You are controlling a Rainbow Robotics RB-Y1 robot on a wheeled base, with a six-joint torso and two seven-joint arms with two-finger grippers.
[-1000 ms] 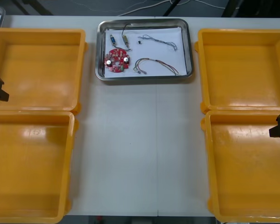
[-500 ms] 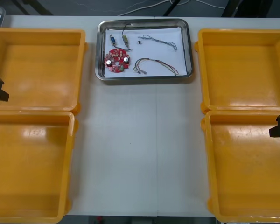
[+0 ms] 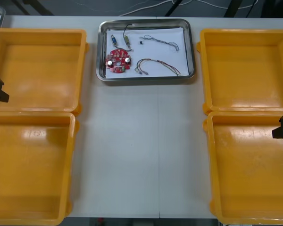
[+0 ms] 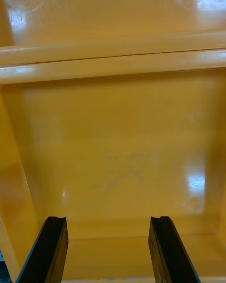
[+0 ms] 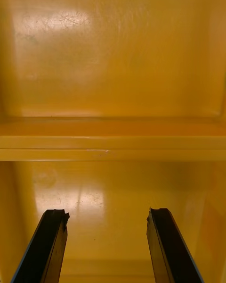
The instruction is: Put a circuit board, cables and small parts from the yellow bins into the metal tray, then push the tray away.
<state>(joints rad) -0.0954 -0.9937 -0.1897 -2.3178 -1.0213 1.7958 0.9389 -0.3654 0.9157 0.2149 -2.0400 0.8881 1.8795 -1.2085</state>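
- I think the filling part is done. Your four yellow bins (image 3: 37, 66) look bare inside, so only the push could be left.
- The metal tray (image 3: 145, 78) sits at the far middle of the table (image 3: 146, 150), between the two far bins.
- It is white inside. The round red circuit board (image 3: 118, 61) lies on its left side, with small metal parts (image 3: 119, 39) just beyond it.
- The blue and white cable (image 3: 160, 42) and the red and yellow cable (image 3: 158, 65) lie to the right. Nothing hangs over the rim.
- Your left gripper (image 5: 107, 213) is wide open and holds nothing. It is above the join of the two left bins.
- Your right gripper (image 4: 109, 219) is wide open and holds nothing too. It is above the near right bin.
- To push more, put a claw on the tray's near rim and push straight. Little table is left beyond it.
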